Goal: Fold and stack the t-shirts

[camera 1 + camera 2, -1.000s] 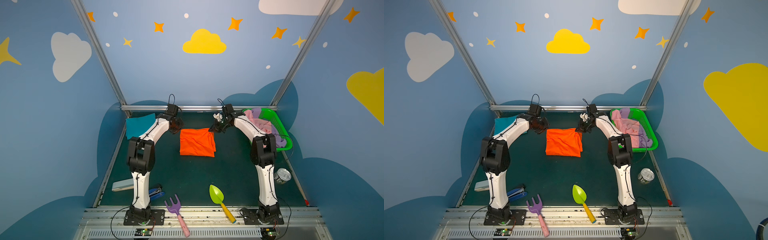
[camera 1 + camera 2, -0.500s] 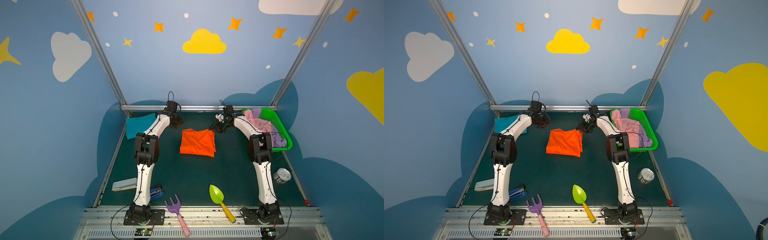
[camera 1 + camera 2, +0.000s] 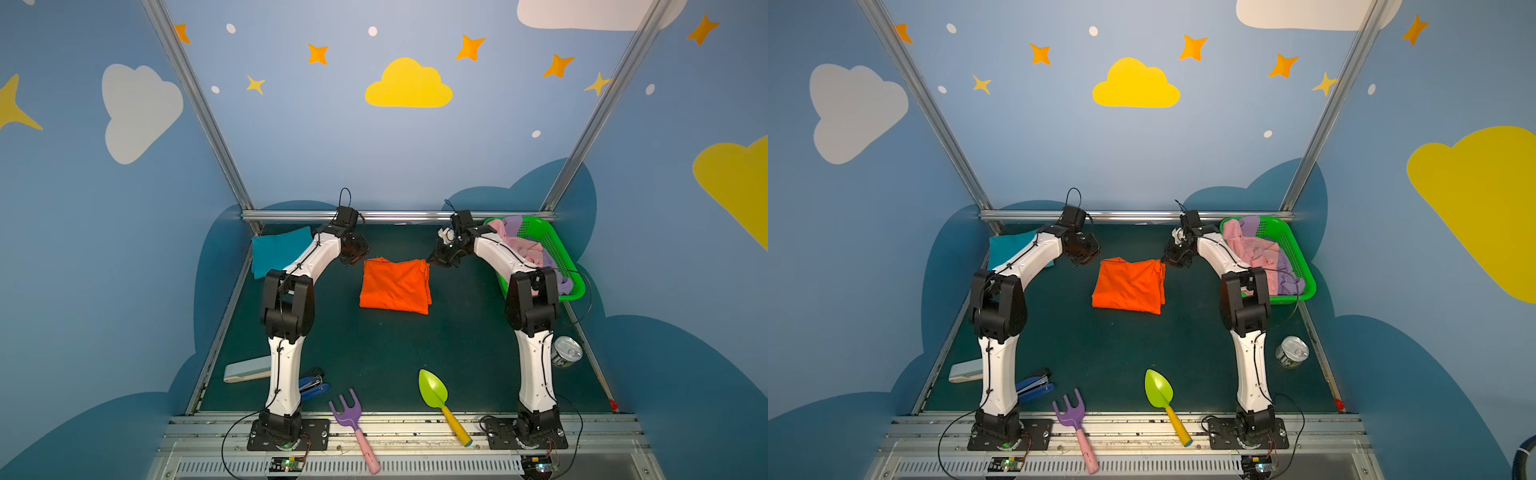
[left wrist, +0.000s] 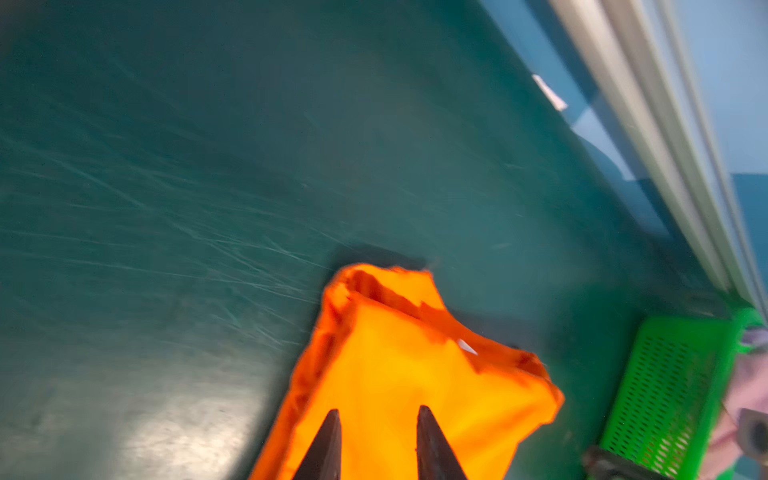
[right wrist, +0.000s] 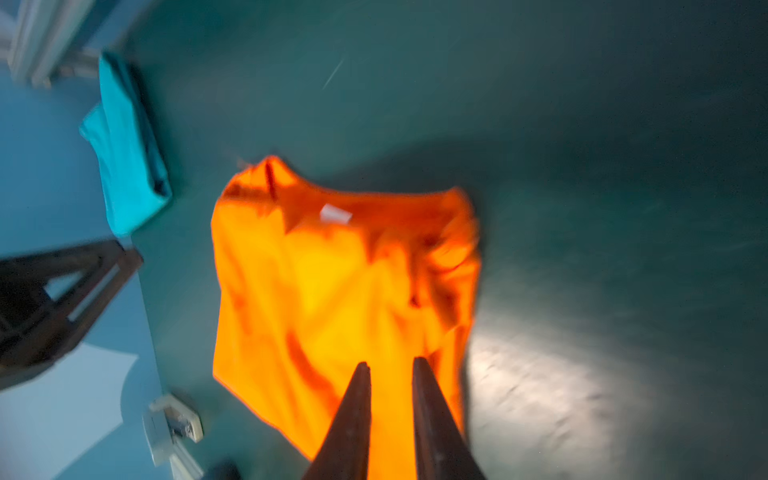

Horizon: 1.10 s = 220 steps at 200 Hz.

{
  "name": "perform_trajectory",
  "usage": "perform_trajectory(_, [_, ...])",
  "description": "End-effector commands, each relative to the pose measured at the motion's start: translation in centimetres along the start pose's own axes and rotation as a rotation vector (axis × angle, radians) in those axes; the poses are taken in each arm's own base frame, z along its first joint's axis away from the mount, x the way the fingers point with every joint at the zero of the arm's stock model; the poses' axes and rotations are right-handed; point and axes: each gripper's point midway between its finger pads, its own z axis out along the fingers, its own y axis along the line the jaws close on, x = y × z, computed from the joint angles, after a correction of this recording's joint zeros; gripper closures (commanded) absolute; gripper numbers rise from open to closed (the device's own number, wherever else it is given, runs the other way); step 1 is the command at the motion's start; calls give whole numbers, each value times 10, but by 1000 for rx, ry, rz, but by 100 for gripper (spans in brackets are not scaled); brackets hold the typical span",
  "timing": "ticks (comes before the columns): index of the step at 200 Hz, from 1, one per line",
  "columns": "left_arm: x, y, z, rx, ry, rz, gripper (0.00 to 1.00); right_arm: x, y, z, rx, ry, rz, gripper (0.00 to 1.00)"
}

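The orange t-shirt (image 3: 395, 284) (image 3: 1129, 284) lies folded in the middle of the green mat, its white neck label (image 5: 336, 214) showing. My left gripper (image 3: 353, 254) (image 4: 378, 409) hangs open just off its far left corner, nothing between the fingers. At the far right corner my right gripper (image 3: 442, 258) (image 5: 391, 361) is also open and empty. A folded teal t-shirt (image 3: 278, 249) (image 5: 129, 158) rests at the back left. Pink (image 3: 523, 247) and lilac (image 3: 515, 222) t-shirts lie crumpled in the green basket (image 3: 559, 249).
Along the front of the mat lie a green trowel (image 3: 434, 390), a purple rake (image 3: 347, 409), a blue stapler (image 3: 313, 384) and a pale flat case (image 3: 245, 369). A tin can (image 3: 567, 351) stands at the right edge. A metal rail (image 3: 395, 216) bounds the back.
Both grippers were shut a second ago and have opened. The orange t-shirt's far edge now lies free on the mat. Both grippers stay near its far corners.
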Motion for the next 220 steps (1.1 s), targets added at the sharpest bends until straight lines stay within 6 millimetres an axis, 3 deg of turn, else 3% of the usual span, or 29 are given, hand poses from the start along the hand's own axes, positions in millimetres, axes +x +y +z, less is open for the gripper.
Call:
perform_trajectory(1, [9, -2, 18, -9, 16, 19, 68, 23, 6, 13, 52, 38, -51, 75])
perform_trajectory(14, [15, -6, 30, 7, 47, 24, 67, 28, 0, 23, 65, 62, -42, 74])
perform_trajectory(60, [8, -4, 64, -21, 59, 44, 69, 30, -19, 42, 100, 104, -7, 70])
perform_trajectory(103, [7, 8, 99, -63, 89, 50, 71, 29, -29, 41, 147, 92, -12, 66])
perform_trajectory(135, [8, 12, 108, -75, 101, 44, 72, 32, -36, 43, 159, 106, -5, 66])
perform_trajectory(166, [7, 12, 107, -72, 96, 42, 72, 36, -26, 50, 92, 129, 10, 74])
perform_trajectory(193, [8, 13, 106, -75, 100, 43, 73, 39, -24, 54, 62, 144, 30, 92])
perform_trajectory(220, [7, 19, 107, -98, 90, 44, 73, 37, -27, 35, 86, 111, 50, 100])
